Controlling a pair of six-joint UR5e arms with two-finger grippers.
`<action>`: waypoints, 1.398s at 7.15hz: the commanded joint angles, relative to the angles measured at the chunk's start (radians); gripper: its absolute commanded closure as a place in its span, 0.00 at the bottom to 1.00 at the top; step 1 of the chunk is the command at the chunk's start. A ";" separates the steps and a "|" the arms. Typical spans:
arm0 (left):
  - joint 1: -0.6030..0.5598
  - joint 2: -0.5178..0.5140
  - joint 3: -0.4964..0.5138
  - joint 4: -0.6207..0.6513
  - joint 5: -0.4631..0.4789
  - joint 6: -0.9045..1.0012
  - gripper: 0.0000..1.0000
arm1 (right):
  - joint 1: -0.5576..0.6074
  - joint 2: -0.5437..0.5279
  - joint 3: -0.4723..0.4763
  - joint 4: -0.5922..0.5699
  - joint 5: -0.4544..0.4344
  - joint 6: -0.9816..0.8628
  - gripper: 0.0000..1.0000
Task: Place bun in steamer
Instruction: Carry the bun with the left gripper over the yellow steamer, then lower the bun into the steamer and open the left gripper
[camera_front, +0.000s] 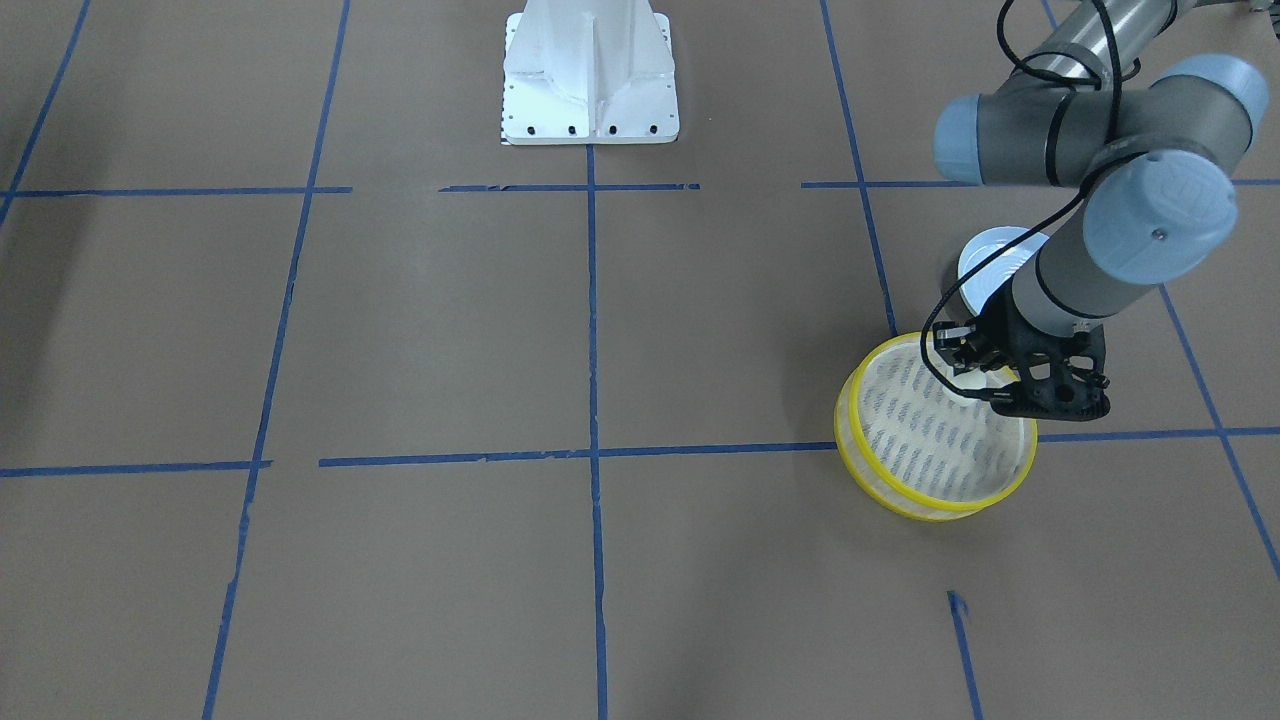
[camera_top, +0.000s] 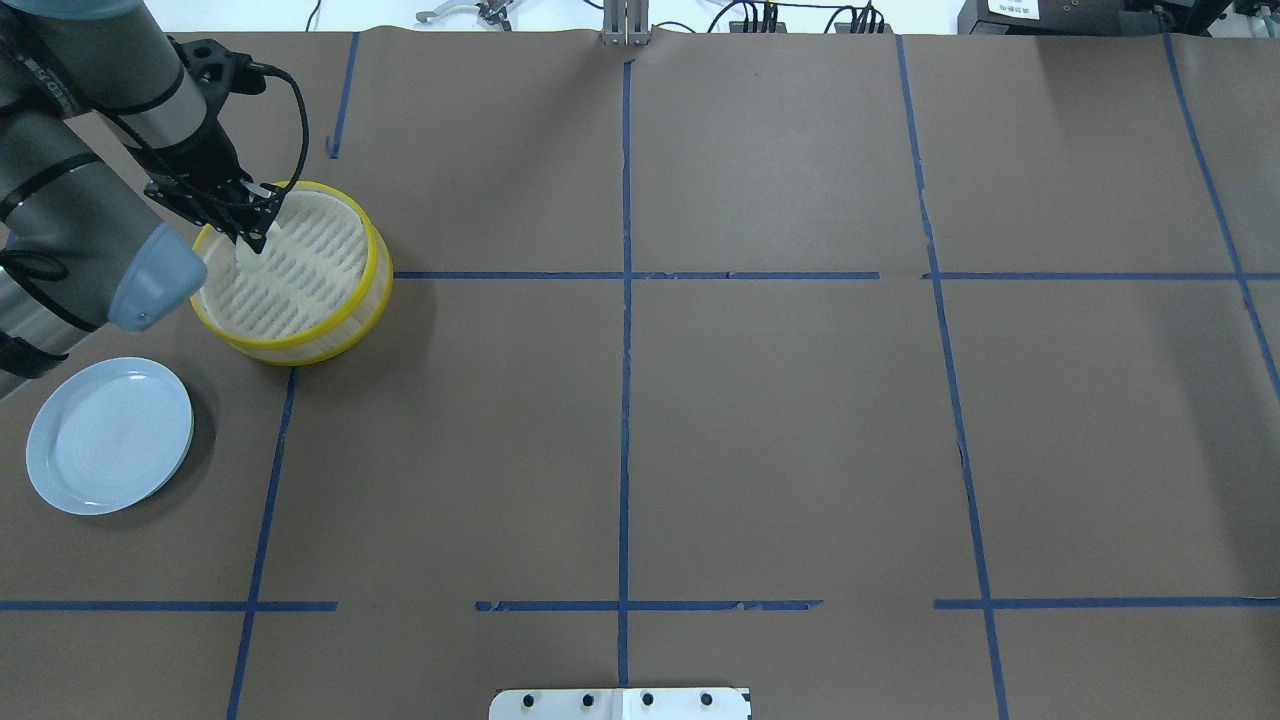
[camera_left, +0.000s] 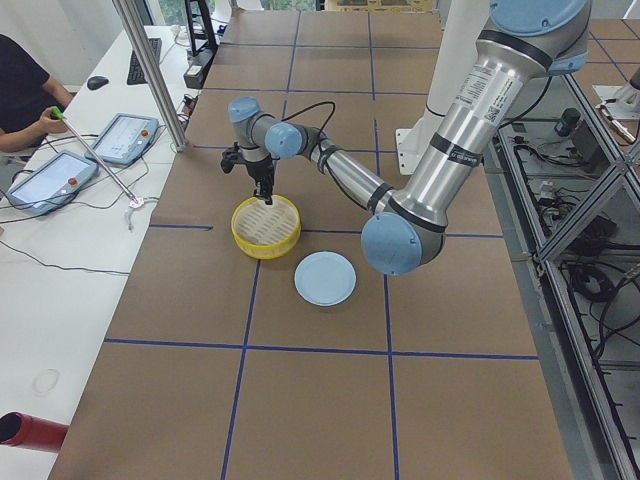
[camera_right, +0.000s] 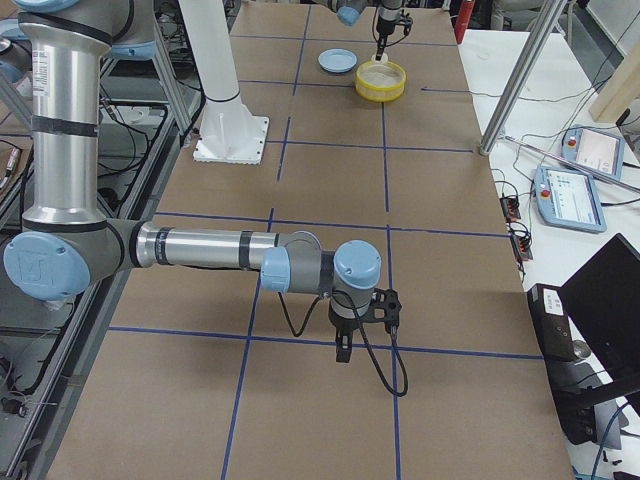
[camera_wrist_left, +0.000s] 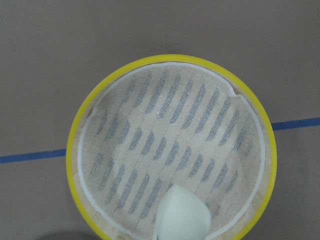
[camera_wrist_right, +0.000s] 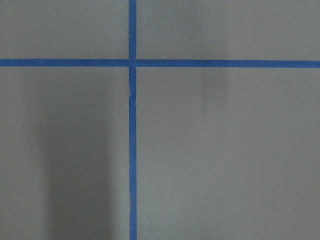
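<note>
There's the left end effector (camera_top: 252, 232), clamped on the bun (camera_top: 250, 256) and holding it inside the steamer (camera_top: 372, 262) rim at 10 o'clock, seen from overhead. The right end effector (camera_right: 343, 352) hangs over the table (camera_right: 450, 300); it's open.

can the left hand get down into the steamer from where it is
Probably yes. The left hand, holding the bun, hangs over the open top of the steamer, near its rim. The inside looks empty, and nothing stands between hand and base.
</note>
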 joint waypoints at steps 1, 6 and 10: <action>0.039 0.004 0.099 -0.151 0.001 -0.062 0.79 | 0.001 0.000 0.000 0.000 0.000 0.000 0.00; 0.048 0.012 0.139 -0.223 0.067 -0.064 0.72 | 0.000 0.000 0.000 0.000 0.000 0.000 0.00; 0.047 0.032 0.122 -0.263 0.067 -0.056 0.00 | 0.001 0.000 0.000 0.000 0.000 0.000 0.00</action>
